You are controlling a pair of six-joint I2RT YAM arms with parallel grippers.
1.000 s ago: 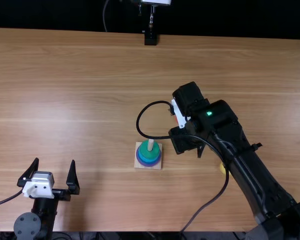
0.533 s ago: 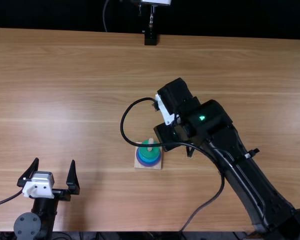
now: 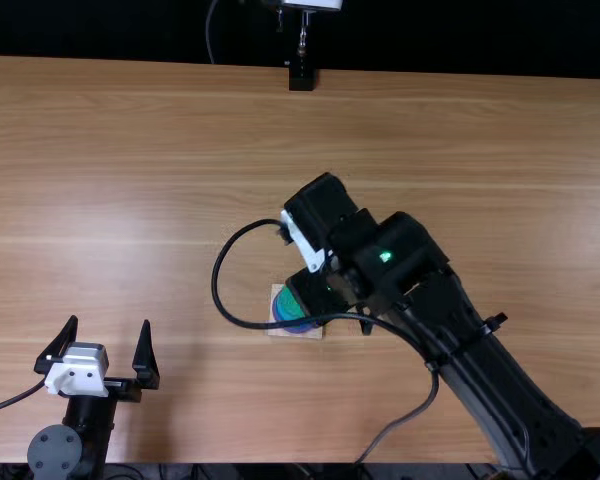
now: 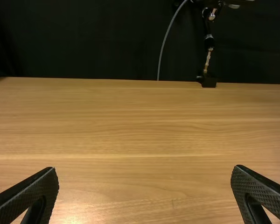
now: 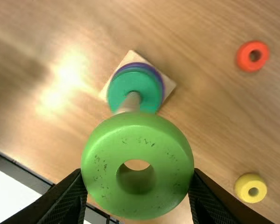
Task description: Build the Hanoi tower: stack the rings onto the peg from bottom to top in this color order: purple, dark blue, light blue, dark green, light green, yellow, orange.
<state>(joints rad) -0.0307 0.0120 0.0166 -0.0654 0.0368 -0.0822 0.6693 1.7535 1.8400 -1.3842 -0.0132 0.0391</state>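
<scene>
My left gripper (image 3: 110,323) stands open at the table's near left; in the left wrist view my left gripper (image 4: 145,169) holds nothing. My right gripper (image 3: 318,292) is over the tower's right side, covering the peg. In the right wrist view my right gripper (image 5: 137,172) is shut on the light green ring (image 5: 95,168), whose hole faces the camera. Beyond that ring are the wooden base (image 5: 130,57), a purple ring edge (image 5: 167,86), the dark green ring (image 5: 119,91) on top and the slanting peg (image 5: 132,100). Blue rings (image 3: 280,311) show below the green.
In the right wrist view the orange ring (image 5: 253,56) and the yellow ring (image 5: 251,188) lie loose on the table, apart from the tower. A black cable (image 3: 218,285) loops from the right arm past the tower. A dark stand (image 3: 301,78) is at the far edge.
My right gripper has moved left and somewhat toward the near edge, from right of the tower to over it; its cable loop swung along. The left arm has kept still.
</scene>
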